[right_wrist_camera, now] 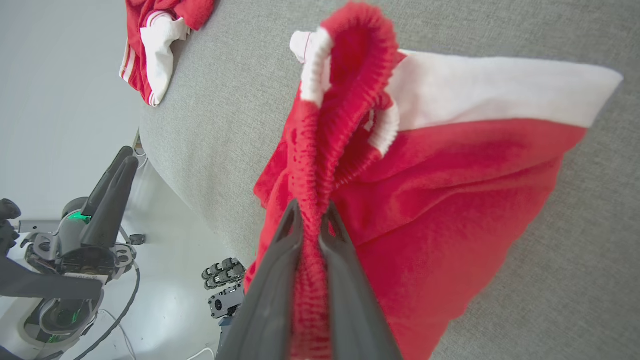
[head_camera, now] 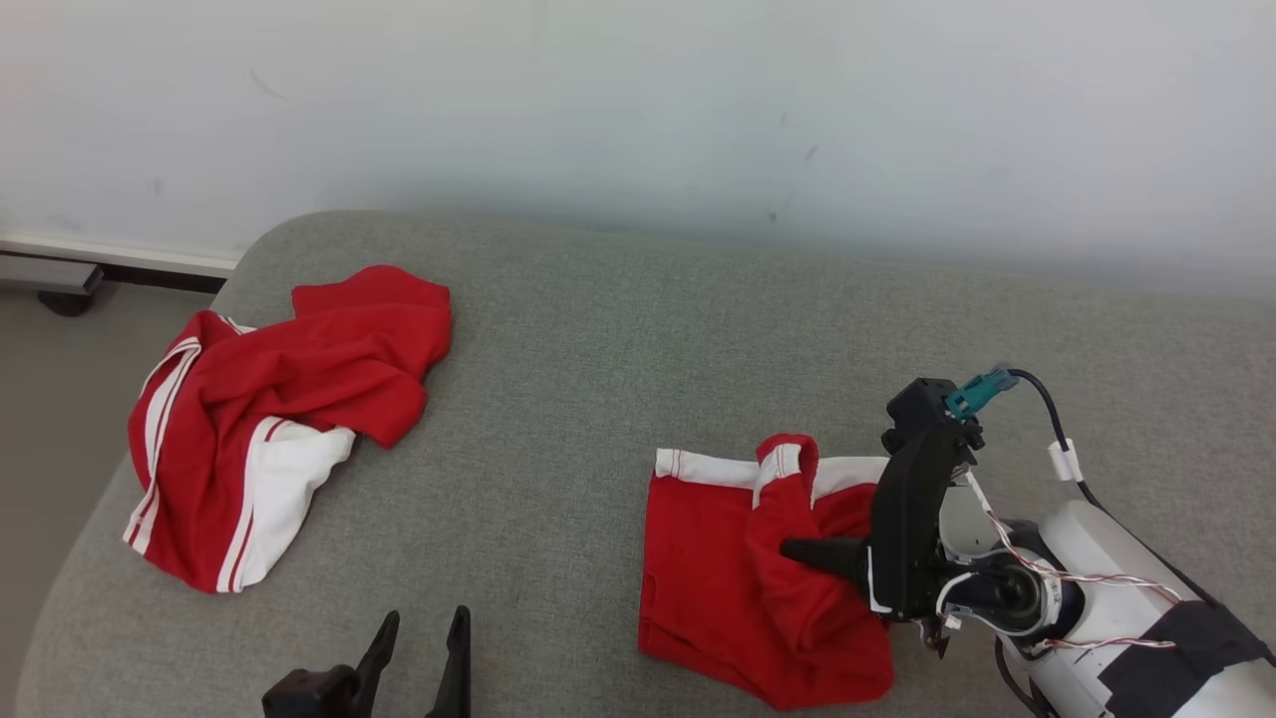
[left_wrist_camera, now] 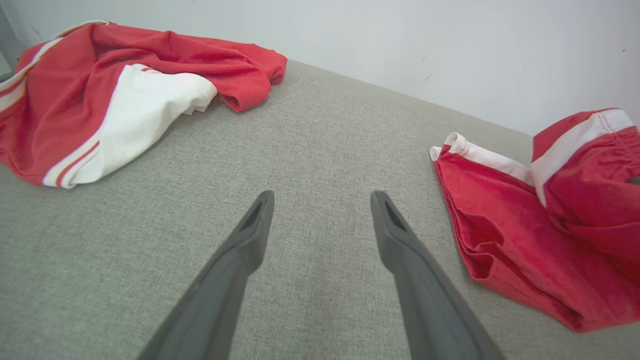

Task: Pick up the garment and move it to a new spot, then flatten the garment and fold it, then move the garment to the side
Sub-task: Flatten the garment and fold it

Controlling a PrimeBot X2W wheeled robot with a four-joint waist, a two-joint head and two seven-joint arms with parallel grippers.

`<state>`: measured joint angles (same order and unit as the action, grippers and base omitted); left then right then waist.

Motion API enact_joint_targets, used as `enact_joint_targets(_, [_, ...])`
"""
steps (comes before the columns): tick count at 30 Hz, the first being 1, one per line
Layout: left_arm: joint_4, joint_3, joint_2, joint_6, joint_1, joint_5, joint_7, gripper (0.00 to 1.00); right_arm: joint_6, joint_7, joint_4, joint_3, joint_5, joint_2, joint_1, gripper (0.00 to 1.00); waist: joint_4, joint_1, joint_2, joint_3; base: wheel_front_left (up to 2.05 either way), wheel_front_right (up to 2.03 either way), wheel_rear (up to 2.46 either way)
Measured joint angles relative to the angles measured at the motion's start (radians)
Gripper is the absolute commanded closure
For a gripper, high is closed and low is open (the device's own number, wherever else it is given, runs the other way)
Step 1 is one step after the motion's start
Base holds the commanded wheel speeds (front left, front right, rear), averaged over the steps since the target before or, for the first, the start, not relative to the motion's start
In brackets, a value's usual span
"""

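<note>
Our right arm reaches in from the lower right, with the right gripper (head_camera: 802, 549) pointing sideways toward our left over the red garment (head_camera: 718, 598). Its fingers are pinched nearly together on a raised ridge of that fabric. The garment lies on the grey cushion (head_camera: 598, 349), right of centre. Our left gripper (head_camera: 427, 628) sits low with its fingers spread wide, holding nothing. A second red-and-white garment (head_camera: 259, 419) is crumpled far left.
</note>
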<state>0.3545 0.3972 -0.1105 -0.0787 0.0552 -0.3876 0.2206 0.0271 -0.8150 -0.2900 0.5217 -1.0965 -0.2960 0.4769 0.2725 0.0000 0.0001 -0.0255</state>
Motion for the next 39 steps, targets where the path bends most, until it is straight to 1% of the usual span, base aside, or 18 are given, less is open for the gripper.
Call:
enact_joint_targets(2, [0.007, 0.002, 0.002, 0.0, 0.012, 0.0, 0.0, 0.0, 0.009, -0.001, -0.012, 0.002, 0.005, 0.006, 0.007, 1.0, 0.005, 0.0, 0.0, -0.003, 0.0, 0.0, 0.0])
enact_joint_targets(8, [0.02, 0.007, 0.011, 0.002, 0.035, 0.0, 0.001, 0.0, 0.011, -0.001, -0.059, 0.011, 0.01, 0.032, 0.031, 1.0, 0.023, 0.0, 0.0, -0.008, 0.0, 0.0, 0.0])
enact_joint_targets(10, [0.026, 0.011, 0.014, 0.009, 0.036, 0.0, 0.001, 0.0, 0.018, 0.007, -0.073, 0.011, 0.015, 0.043, 0.04, 1.0, 0.03, 0.0, 0.0, -0.009, 0.0, 0.0, 0.0])
enact_joint_targets(31, [0.069, 0.021, 0.03, 0.01, 0.051, -0.003, 0.011, 0.0, 0.018, 0.07, -0.225, 0.031, 0.07, 0.077, 0.091, 1.0, 0.091, 0.0, 0.0, -0.014, 0.0, 0.0, 0.0])
enact_joint_targets(32, [0.072, 0.021, 0.03, 0.01, 0.051, -0.004, 0.012, 0.0, 0.018, 0.087, -0.234, 0.027, 0.071, 0.081, 0.093, 0.89, 0.092, 0.0, 0.0, -0.014, 0.0, 0.0, 0.0])
enact_joint_targets(33, [0.073, 0.02, 0.03, 0.01, 0.051, -0.005, 0.014, 0.0, 0.018, 0.09, -0.237, 0.028, 0.073, 0.083, 0.094, 0.56, 0.093, 0.0, 0.0, -0.014, 0.0, 0.0, 0.0])
enact_joint_targets(34, [0.074, 0.019, 0.03, 0.01, 0.051, -0.006, 0.014, 0.0, 0.018, 0.095, -0.242, 0.029, 0.077, 0.087, 0.095, 0.09, 0.093, 0.0, 0.0, -0.014, 0.0, 0.0, 0.0])
enact_joint_targets(35, [0.075, 0.014, 0.03, 0.01, 0.051, -0.006, 0.015, 0.0, 0.017, 0.095, -0.25, 0.031, 0.077, 0.091, 0.1, 0.0, 0.092, 0.0, 0.0, -0.014, 0.0, 0.0, 0.0])
enact_joint_targets(39, [0.081, 0.002, 0.028, 0.009, 0.05, -0.01, 0.018, 0.0, -0.001, 0.113, -0.257, 0.035, 0.078, 0.099, 0.108, 0.0, 0.082, 0.0, 0.0, -0.008, 0.0, 0.0, 0.0])
